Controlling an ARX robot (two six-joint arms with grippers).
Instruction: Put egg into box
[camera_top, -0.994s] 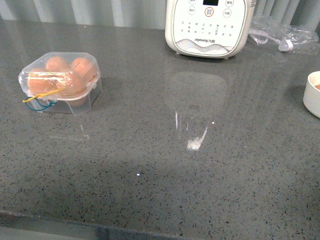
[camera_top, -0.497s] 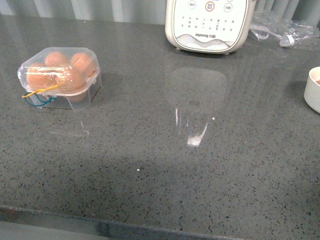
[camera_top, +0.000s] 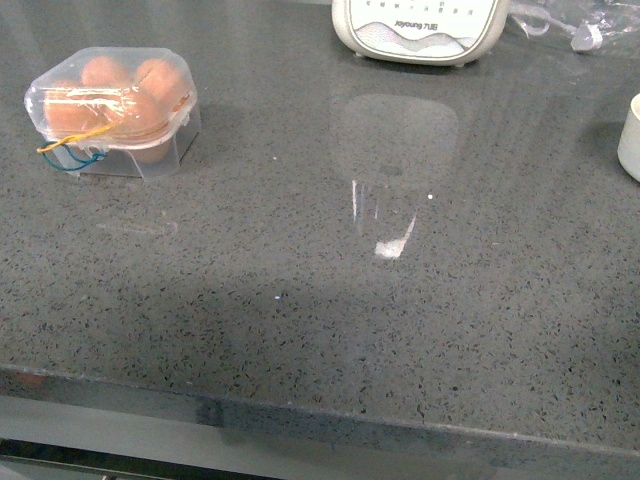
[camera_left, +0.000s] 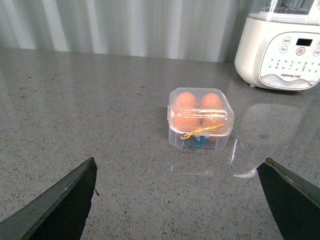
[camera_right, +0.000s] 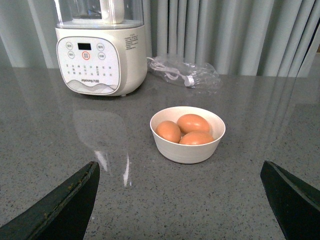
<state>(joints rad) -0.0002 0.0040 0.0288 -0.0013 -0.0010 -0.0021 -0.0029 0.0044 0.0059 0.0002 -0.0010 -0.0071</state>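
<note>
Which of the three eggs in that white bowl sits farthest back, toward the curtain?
The middle egg, lying sideways behind the other two in the white bowl; they sit lower, toward the bowl's front rim.

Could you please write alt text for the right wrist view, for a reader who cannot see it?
A white bowl holding three brown eggs sits on a grey counter, framed by the open right claw. Behind stand a white appliance, a clear plastic bag and grey curtains.

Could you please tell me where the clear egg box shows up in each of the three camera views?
Front view: the box sits at upper left on the counter, lid shut.
Left wrist view: it is near the centre.
Right wrist view: not in it.
Shared landmark: the white appliance, seen right of the box in the front and left wrist views.
</note>
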